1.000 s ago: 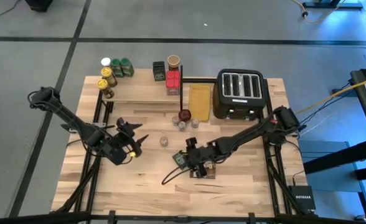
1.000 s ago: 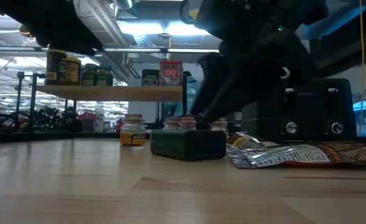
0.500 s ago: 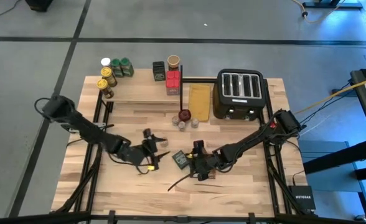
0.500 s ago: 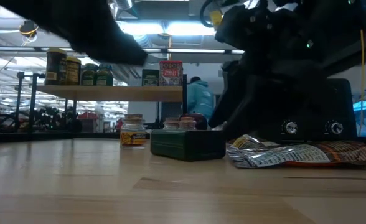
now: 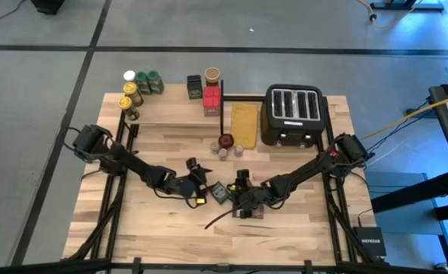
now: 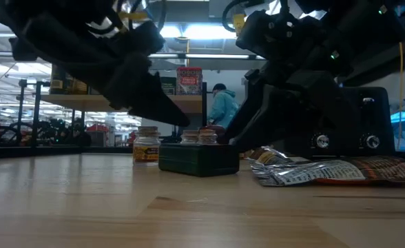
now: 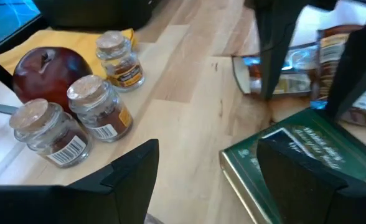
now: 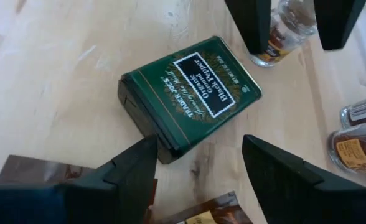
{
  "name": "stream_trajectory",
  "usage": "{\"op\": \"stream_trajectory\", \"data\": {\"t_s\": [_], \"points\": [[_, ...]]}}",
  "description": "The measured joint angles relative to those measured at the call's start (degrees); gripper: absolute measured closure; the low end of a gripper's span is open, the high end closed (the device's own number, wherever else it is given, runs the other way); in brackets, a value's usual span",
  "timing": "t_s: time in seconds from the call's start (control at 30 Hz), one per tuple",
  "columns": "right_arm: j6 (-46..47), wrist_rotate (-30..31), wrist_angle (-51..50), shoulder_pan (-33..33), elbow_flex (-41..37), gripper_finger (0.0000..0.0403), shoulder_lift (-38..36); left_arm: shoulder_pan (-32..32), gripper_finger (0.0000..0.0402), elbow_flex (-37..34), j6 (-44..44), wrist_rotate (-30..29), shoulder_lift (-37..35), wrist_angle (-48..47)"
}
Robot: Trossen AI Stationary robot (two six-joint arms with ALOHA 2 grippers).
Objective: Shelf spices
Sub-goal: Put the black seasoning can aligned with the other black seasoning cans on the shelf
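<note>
Lying flat mid-worktop, green pepper tin has bare wood toward the front edge; foil packets crowd its right. Left gripper and right gripper flank it, fingers spread, holding nothing. Shelf at rear carries jars.

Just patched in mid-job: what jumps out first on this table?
Both arms converge mid-table on a green tin lying flat: the left end effector open on one side, the right end effector open on the other, neither holding it. Behind, the shelf already carries several jars, beside a black toaster.
</note>
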Motion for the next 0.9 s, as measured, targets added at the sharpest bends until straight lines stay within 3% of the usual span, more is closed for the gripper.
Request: {"op": "stream_trajectory", "data": {"t_s": [0.73,0.9], "points": [[-1.34,-0.46,2.26,0.00,0.02,0.0162,0.00,0.79,0.0137,0.26,-1.55,1.88,0.78,-4.39],[-1.34,-0.46,2.03,0.00,0.02,0.0162,0.00,0.70,0.0137,0.86,-0.24,-0.65,-0.03,-8.62]]}}
